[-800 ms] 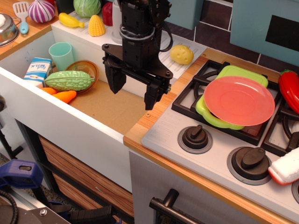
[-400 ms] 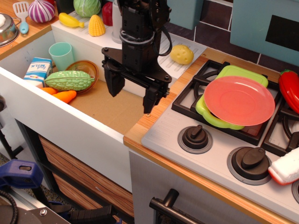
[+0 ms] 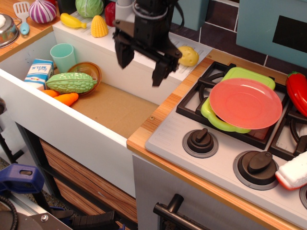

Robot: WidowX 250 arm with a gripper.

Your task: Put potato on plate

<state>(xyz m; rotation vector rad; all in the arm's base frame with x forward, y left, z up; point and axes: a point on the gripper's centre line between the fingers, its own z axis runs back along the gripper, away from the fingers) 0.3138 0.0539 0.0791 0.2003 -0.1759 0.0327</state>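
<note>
The pale-yellow potato (image 3: 188, 55) lies on the white ribbed draining board behind the sink, partly hidden by the gripper. The salmon-pink plate (image 3: 245, 103) rests on a lime-green plate (image 3: 243, 75) on the stove grate at the right. My black gripper (image 3: 141, 65) hangs open and empty above the sink's back wall, its right finger (image 3: 160, 71) just left of and in front of the potato.
The sink (image 3: 112, 109) holds a green bitter gourd (image 3: 71, 83), carrot (image 3: 64, 98), milk carton (image 3: 39, 72), teal cup (image 3: 63, 56) and an orange bowl (image 3: 87, 70). Corn (image 3: 99, 26), a banana-like toy (image 3: 72, 21) and cabbage (image 3: 89, 7) lie behind. A red pepper (image 3: 298, 93) sits far right. Stove knobs (image 3: 200, 141) are in front.
The gripper has risen and moved back and to the right, from over the sink floor to the sink's back wall near the potato. It has stayed open. Nothing else has moved.
</note>
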